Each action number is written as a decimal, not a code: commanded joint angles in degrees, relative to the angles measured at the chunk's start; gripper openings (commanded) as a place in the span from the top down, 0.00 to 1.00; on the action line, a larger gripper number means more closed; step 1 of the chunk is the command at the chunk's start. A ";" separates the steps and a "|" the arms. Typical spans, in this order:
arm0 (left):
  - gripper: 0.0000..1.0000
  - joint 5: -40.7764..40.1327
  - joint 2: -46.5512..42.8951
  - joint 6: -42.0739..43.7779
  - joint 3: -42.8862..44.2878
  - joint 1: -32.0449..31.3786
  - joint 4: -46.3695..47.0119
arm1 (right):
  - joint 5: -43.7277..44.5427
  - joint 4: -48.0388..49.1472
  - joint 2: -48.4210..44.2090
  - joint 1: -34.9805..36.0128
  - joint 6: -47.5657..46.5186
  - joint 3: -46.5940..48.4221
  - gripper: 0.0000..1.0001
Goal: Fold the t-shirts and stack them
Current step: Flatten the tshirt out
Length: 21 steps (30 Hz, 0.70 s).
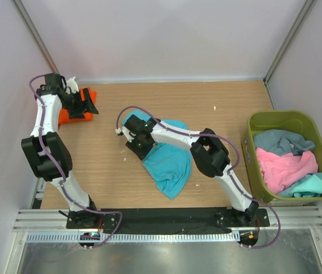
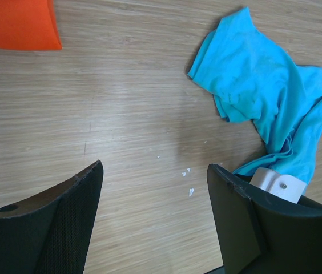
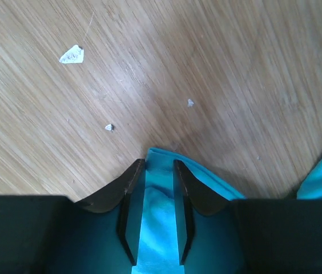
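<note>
A turquoise-blue t-shirt (image 1: 169,162) lies crumpled on the middle of the wooden table; it also shows in the left wrist view (image 2: 258,91). My right gripper (image 1: 137,143) is at its left edge, shut on a fold of the cloth (image 3: 160,228), low over the table (image 3: 158,165). A bright orange t-shirt (image 1: 65,117) lies folded at the far left; its corner shows in the left wrist view (image 2: 15,23). My left gripper (image 1: 85,103) hovers just right of it, open and empty (image 2: 155,168). Pink (image 1: 284,168), grey-blue (image 1: 281,140) and teal (image 1: 312,185) shirts lie in the bin.
An olive-green plastic bin (image 1: 289,117) stands at the right edge of the table. Small white paper scraps (image 3: 71,55) lie on the wood near the right gripper. Grey walls close in the back and both sides.
</note>
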 commanded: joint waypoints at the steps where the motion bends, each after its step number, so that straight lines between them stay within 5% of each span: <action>1: 0.26 1.82 -2.93 -0.27 -0.16 0.68 1.55 | 1.29 0.82 1.37 0.01 -0.08 2.24 0.70; 5: 0.26 1.91 -3.19 -0.19 -0.78 0.85 1.82 | 4.53 1.00 -0.20 0.01 -0.96 2.50 0.99; 16: 0.30 8.24 2.16 -3.88 1.85 -0.02 4.54 | 22.45 2.23 -26.63 -0.25 -12.02 -4.33 0.99; 21: 0.29 5.88 6.73 0.07 8.44 -7.31 3.76 | 28.26 0.83 -36.41 -0.34 -12.56 -9.44 0.99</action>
